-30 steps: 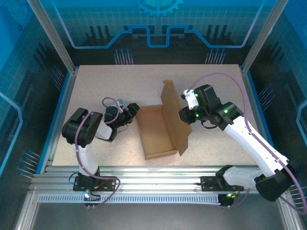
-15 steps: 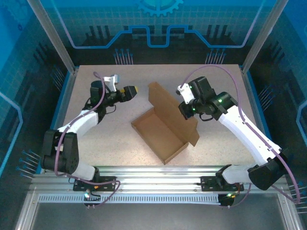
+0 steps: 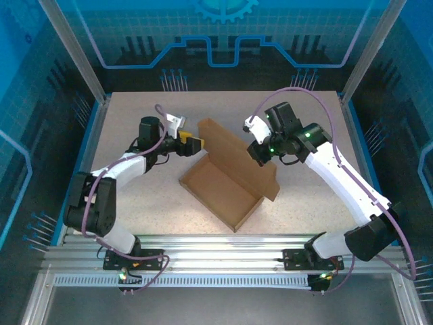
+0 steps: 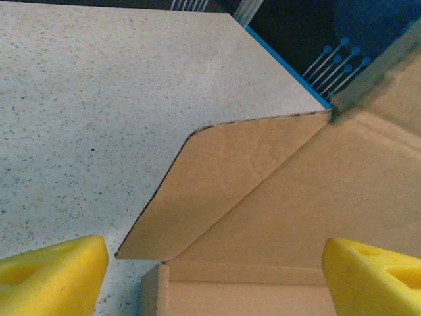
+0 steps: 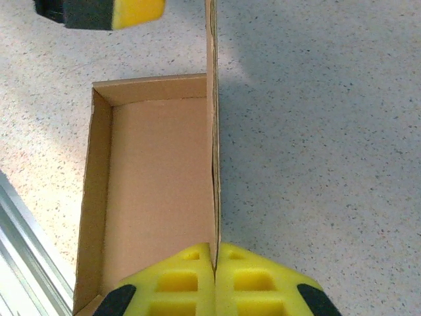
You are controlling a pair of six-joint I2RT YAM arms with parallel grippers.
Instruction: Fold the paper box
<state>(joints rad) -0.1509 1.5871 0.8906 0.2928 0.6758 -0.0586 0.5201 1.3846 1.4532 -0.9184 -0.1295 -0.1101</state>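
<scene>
- Box status: paper box (image 3: 222, 195) is sitting mid-table, tray open upward, now skewed with one corner pointing at the arm bases. A second ago it was lying square to them.
- Lid panel (image 3: 238, 161) is standing upright along the tray's far-right wall, not yet folded over.
- Right gripper (image 5: 215, 258) is clamping that lid panel's top edge, yellow pads pressed together on the cardboard. It was nearly closed a second ago and is now fully biting.
- Left gripper (image 3: 192, 143) is hovering at the box's far-left corner with its fingers (image 4: 54, 271) spread wide and holding nothing. A second ago it was sitting by the tray's left wall, so it has swung round to the lid's end.
- Side flap (image 4: 230, 176) on that lid end is lying straight ahead of the left gripper, splayed outward over the table (image 3: 135, 196) and not tucked.
- Read: the right arm is rotating the box by the lid to present this flap to the left arm.
- Likely next: the left arm bending the flap inward before the lid comes down.
- Risk: thin cardboard is flexing under a one-edge grip, so the tray may be sliding.
</scene>
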